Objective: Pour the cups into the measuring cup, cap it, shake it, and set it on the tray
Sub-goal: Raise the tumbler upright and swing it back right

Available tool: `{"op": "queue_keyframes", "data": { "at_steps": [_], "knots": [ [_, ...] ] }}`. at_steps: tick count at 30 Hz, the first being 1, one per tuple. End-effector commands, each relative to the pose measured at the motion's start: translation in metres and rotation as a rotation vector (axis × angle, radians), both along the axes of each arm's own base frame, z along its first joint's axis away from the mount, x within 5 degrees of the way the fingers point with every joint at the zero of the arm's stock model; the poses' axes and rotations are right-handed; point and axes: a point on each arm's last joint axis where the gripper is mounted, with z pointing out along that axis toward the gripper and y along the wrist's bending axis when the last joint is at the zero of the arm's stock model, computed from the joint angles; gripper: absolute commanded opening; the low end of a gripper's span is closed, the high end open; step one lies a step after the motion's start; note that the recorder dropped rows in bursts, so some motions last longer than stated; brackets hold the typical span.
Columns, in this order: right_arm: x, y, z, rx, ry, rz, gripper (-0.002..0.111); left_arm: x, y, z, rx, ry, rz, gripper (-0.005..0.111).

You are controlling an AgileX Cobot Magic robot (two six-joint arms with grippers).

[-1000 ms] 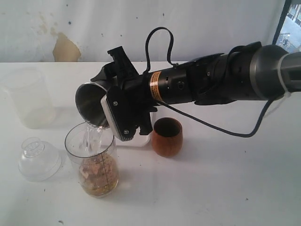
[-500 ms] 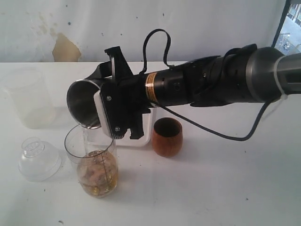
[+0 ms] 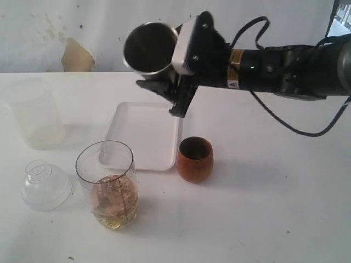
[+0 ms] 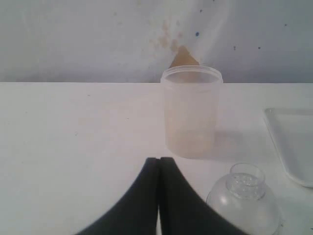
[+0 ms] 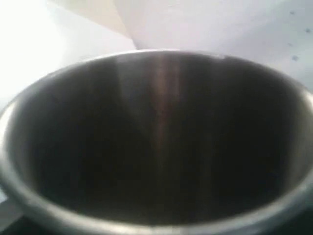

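Lifted off the measuring cup (image 3: 109, 189), the tumbler (image 3: 149, 46) now hangs high over the tray (image 3: 143, 137), clamped in the right fingers (image 3: 162, 87), arm stretched level. The part-filled measuring cup stands on the tabletop (image 3: 263, 219). The left fingers (image 4: 146, 200) are pressed together.

Ahead of me a pale wall (image 3: 66, 22) flecked with brownish stains, one tan patch (image 3: 75, 56) low on it, a white table (image 3: 263, 219) filling my view below, a dark-framed window (image 3: 341, 24) at far right, soft even light.
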Motion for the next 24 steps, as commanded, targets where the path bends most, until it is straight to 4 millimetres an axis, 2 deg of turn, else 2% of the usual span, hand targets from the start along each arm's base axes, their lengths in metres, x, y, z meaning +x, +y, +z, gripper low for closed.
{"op": "queue_keyframes", "data": {
  "at_steps": [1,6,11,18,24],
  "knots": [
    [0.022,-0.04,0.009,0.21,0.098,-0.122,0.0,0.0,0.0,-0.001,0.007,-0.006,-0.002,0.0],
    [0.045,-0.086,-0.006,0.336,0.185,-0.311,0.0,0.0,0.0,-0.001,0.007,-0.006,-0.002,0.0],
    [0.063,-0.119,-0.042,0.366,0.291,-0.436,0.0,0.0,0.0,-0.001,0.007,-0.006,-0.002,0.0],
    [0.086,-0.135,-0.109,0.406,0.481,-0.532,0.0,0.0,0.0,-0.001,0.007,-0.006,-0.002,0.0],
    [0.102,-0.132,-0.144,0.344,0.516,-0.504,0.0,0.0,0.0,-0.001,0.007,-0.006,-0.002,0.0]
  ]
}}
